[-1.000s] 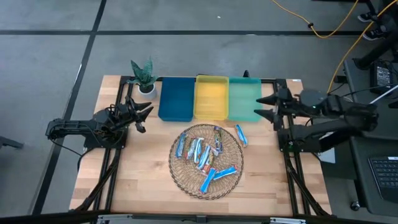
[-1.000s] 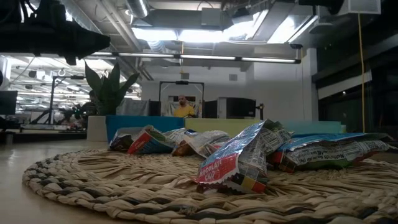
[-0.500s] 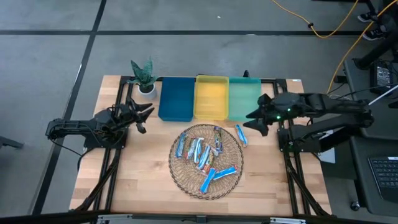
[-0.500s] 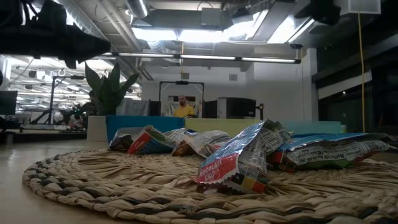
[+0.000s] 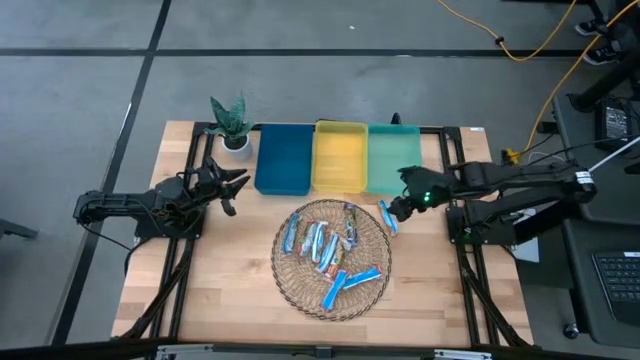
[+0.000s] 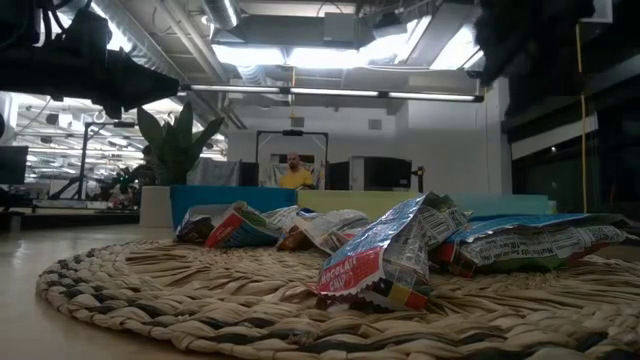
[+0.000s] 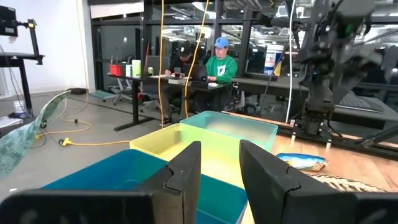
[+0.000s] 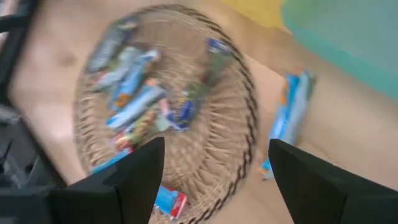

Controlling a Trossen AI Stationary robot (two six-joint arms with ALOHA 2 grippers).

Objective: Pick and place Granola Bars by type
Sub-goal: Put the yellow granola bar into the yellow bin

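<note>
Granola Bars (image 5: 328,250): heaped in wicker basket (image 5: 290,275), one (image 5: 387,216) on table just right of it | right gripper (image 5: 399,208): fingers apart, beside that stray bar | left gripper (image 5: 232,190): fingers apart, far left, near blue tray (image 5: 283,158)

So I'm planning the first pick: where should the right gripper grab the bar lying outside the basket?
Probably mid-length across the narrow width of the blue bar, from above: it lies flat on the table beside the basket, under the open right gripper.
</note>
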